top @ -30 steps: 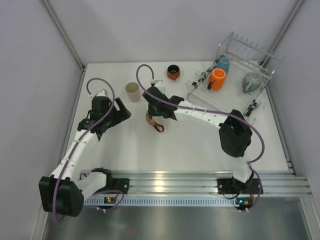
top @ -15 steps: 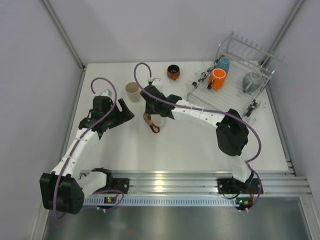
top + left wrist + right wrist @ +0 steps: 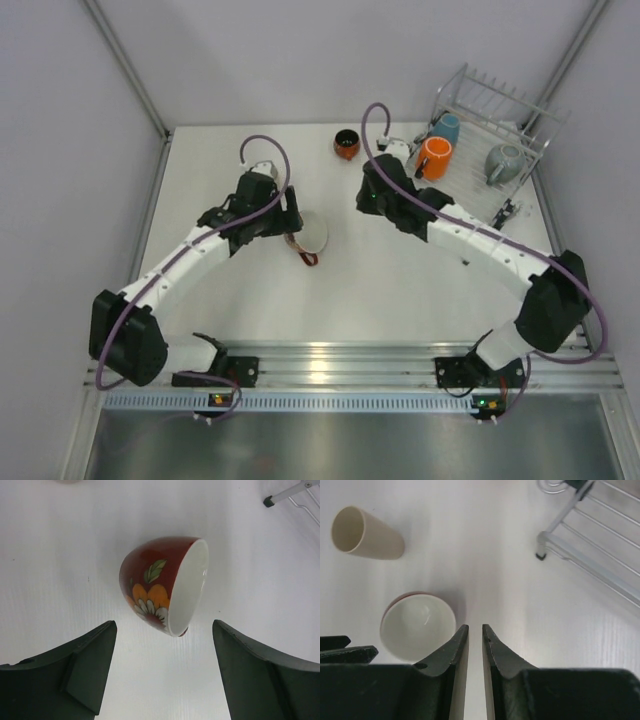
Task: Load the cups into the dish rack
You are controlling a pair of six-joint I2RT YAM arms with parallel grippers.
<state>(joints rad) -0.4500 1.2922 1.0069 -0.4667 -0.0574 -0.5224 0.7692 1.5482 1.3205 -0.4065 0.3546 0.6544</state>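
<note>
The red mug (image 3: 313,233), white inside with a flower pattern, lies tilted on the table with its mouth to the right. It also shows in the left wrist view (image 3: 162,587) and the right wrist view (image 3: 418,625). My left gripper (image 3: 291,222) (image 3: 164,625) is open, just short of the mug, one finger on each side. My right gripper (image 3: 366,199) (image 3: 475,626) is shut and empty, between the mug and the dish rack (image 3: 480,190). The orange mug (image 3: 433,158), light blue cup (image 3: 447,127) and grey mug (image 3: 503,163) sit in the rack.
The dark-and-orange cup (image 3: 346,144) stands on the table at the back. The beige tumbler (image 3: 367,532) is beyond the red mug and is hidden under my left arm in the top view. A rack corner shows in both wrist views (image 3: 300,492) (image 3: 590,555).
My right gripper has moved away from the red mug and drawn back right toward the rack. My left arm has swung right, up to the mug.
</note>
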